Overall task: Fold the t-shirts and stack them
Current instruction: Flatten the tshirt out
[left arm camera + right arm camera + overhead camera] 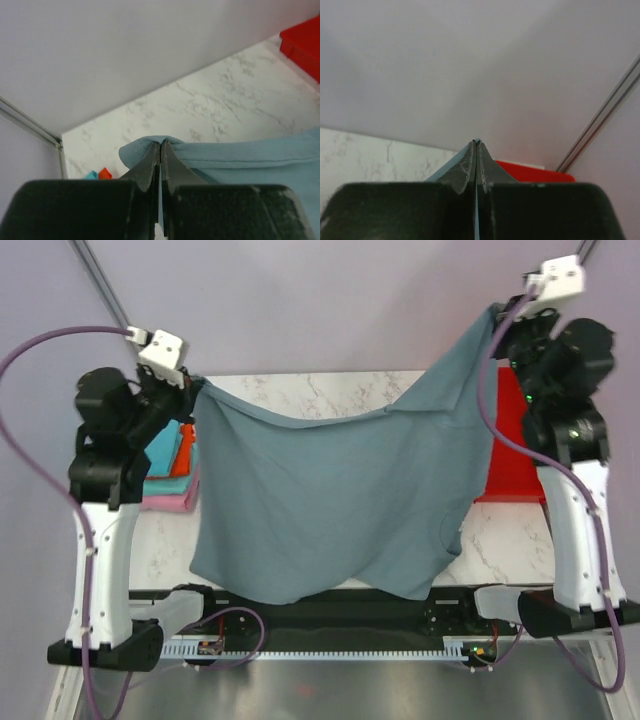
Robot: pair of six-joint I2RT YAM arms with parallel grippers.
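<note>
Grey-blue shirt (330, 480) tight in left fingers (149, 167) and right fingers (464, 170); pink folded shirt (165, 503) only overhead.

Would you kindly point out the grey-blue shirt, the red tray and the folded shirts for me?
grey-blue shirt (330, 500): top external view, middle of the spread cloth.
red tray (507, 455): top external view, bare part beside the shirt.
folded shirts (165, 455): top external view, the teal one.
</note>
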